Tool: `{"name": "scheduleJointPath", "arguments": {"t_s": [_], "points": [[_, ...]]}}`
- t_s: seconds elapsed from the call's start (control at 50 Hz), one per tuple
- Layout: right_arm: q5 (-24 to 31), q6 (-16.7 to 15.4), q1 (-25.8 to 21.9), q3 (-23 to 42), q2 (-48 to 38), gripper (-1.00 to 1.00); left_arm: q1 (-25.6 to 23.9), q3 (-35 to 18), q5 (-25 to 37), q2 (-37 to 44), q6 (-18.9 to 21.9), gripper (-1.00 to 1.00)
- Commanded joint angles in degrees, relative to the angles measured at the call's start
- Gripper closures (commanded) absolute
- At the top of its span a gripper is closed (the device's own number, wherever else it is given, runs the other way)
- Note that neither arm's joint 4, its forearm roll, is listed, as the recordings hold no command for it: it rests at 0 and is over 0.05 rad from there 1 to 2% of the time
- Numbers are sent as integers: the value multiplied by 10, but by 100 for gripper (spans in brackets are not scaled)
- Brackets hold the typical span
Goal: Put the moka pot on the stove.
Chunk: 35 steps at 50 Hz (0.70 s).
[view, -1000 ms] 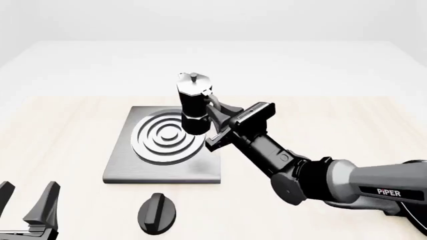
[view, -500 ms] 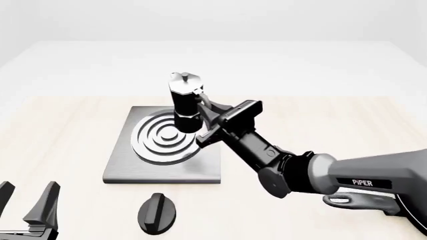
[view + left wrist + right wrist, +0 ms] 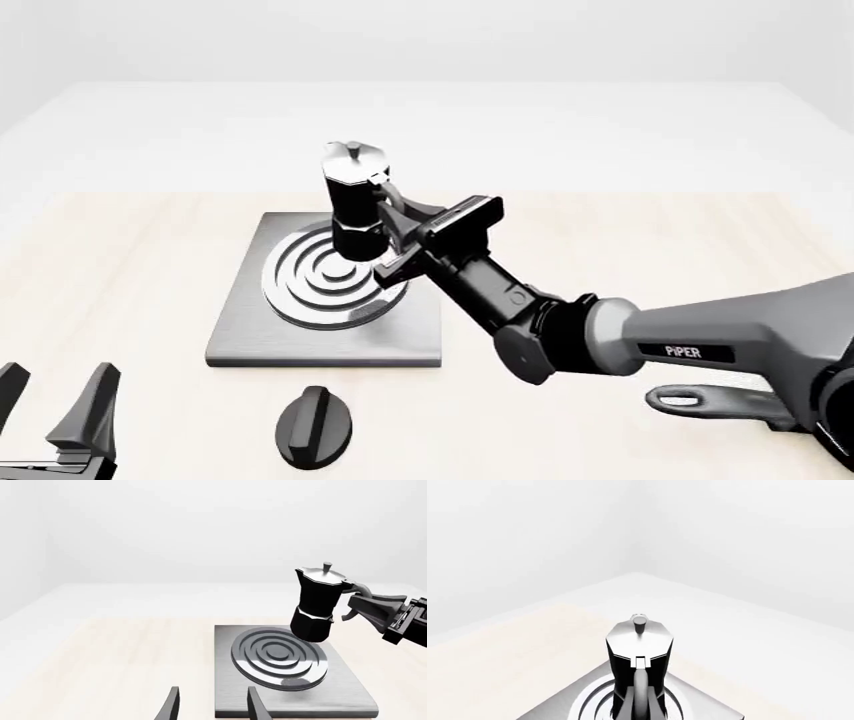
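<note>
The moka pot (image 3: 352, 196), black waisted body with a silver lid and knob, hangs slightly tilted just above the ring burner of the stove (image 3: 251, 325), a flat grey square slab. My right gripper (image 3: 398, 224) is shut on the pot's side handle, reaching in from the right. In the left wrist view the pot (image 3: 315, 606) sits over the far side of the stove (image 3: 347, 697), with the right gripper (image 3: 358, 606) on its handle. The right wrist view looks down the handle at the pot (image 3: 639, 652) over the stove (image 3: 710, 706). My left gripper (image 3: 54, 405) is open and empty, near the front left corner.
A small black oval knob (image 3: 316, 425) lies on the table just in front of the stove. The left gripper's fingers (image 3: 257, 709) point toward the stove's near edge. The pale wooden table top (image 3: 667, 260) extends on both sides.
My right gripper has carried the moka pot to the left, from over the stove's right part to over the burner's right part. The left arm has not moved.
</note>
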<state>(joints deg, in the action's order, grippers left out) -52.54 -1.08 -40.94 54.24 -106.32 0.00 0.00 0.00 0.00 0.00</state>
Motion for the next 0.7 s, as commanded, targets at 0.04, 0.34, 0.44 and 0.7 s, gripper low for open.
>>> {"name": "scheduleJointPath", "arguments": {"t_s": [0.04,0.34,0.44,0.7], "points": [[2,3,-3,32,-20,100,0,0,0,0,0,-100],[6,5,-2,64,-50,100,0,0,0,0,0,-100],[5,6,-8,74,-65,100,0,0,0,0,0,-100],[8,10,-11,98,-87,100,0,0,0,0,0,-100]]}}
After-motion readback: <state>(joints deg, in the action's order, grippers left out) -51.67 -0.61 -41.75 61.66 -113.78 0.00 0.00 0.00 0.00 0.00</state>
